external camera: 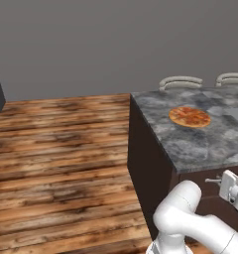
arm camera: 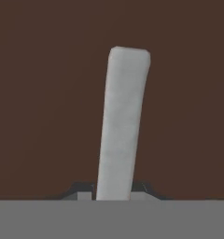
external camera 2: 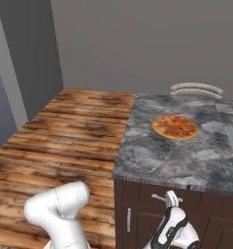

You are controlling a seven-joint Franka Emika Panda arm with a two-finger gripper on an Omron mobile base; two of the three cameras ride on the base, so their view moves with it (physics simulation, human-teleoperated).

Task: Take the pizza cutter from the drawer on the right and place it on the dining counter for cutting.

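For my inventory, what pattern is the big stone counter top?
Grey marbled stone counter top, clearest in right base view.

Setting: rendered home kitchen, dining end.
Grey marbled bench (external camera 2: 152, 158) over a dark brown cabinet base (external camera: 148, 163) with a drawer front (arm camera: 48, 102) and silver handle (arm camera: 123, 121); pizza (external camera 2: 175, 127) near the bench's far edge; chair backs (external camera: 180, 82) beyond it; wood plank floor (external camera: 61, 163); plain grey walls (external camera: 116, 44).

A grey marbled dining counter (external camera 2: 186, 160) fills the right of the frame, a round orange pizza (external camera 2: 175, 127) lying near its centre. At the bottom centre the gripper (external camera 2: 171, 198) is closed on the drawer (external camera 2: 152, 194) front's silver handle (external camera 2: 159, 197). Wooden floor (external camera 2: 65, 131) spreads left
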